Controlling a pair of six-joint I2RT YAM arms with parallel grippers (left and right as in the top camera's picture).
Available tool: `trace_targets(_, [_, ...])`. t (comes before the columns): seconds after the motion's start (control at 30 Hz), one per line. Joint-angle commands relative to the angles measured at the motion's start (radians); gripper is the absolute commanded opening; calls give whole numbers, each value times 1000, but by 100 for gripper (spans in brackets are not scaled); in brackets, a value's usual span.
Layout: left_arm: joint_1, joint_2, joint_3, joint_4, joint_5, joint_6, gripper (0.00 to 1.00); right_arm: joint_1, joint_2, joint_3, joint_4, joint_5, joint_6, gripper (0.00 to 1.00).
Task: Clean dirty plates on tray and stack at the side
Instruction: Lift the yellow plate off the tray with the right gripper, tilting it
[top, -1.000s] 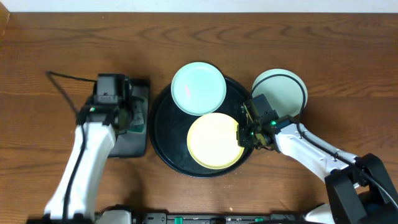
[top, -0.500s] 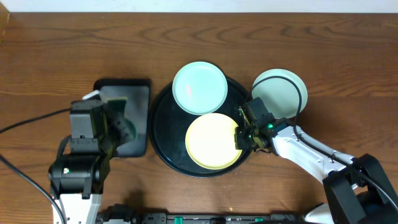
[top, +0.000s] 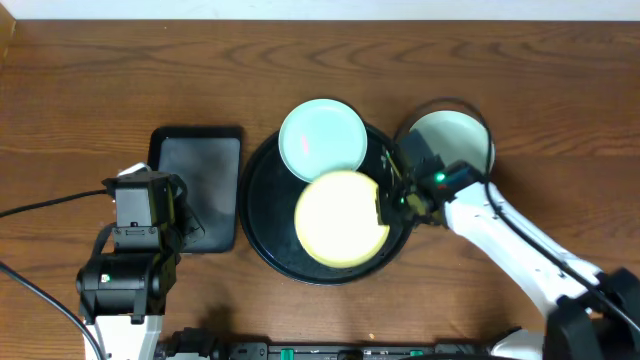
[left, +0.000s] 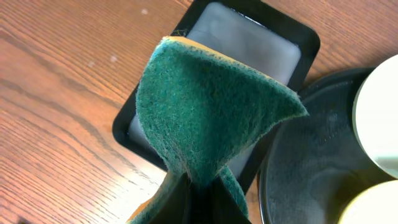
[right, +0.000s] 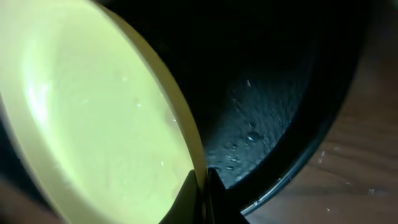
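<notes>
Grip matters most: with the right gripper (right: 200, 186) clamped on the rim of the pale yellow round plastic plate (top: 340, 218) over the large round black tray (top: 262, 215), it should hold steady while the left gripper (left: 200, 191), pinched on the green scouring pad (left: 205, 118), wipes gently.

Both arms same build: smooth white link shells, chunky black joint housings. Left arm (top: 128, 300): boxy black wrist block, thin black cable (top: 50, 203) coming off it. Right arm (top: 510, 240): black wrist block w/ small green LED (top: 437, 179) lit, big black housing at base end. Left claw (left: 199, 198) & right claw (right: 202, 190): slim, flat, matte black fingers.
</notes>
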Motion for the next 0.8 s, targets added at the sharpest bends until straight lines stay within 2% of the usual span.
trace_targets(0.0, [-3,3,9,2,-30,-13,7,11,-55,103,-22,-6,-14,1])
trace_targets(0.2, [-3,19,9,2,-29,-13,8,43,-63,150,80,32,21,1])
trace_targets(0.4, [-3,21,9,2,-29,-13,8,120,-40,150,250,225,64,1])
trace_targets(0.67, [-3,21,9,-5,-29,-13,8,277,101,150,544,383,61,1])
trace_targets(0.77, [-3,21,9,-5,-29,-13,8,324,163,150,675,419,3,1])
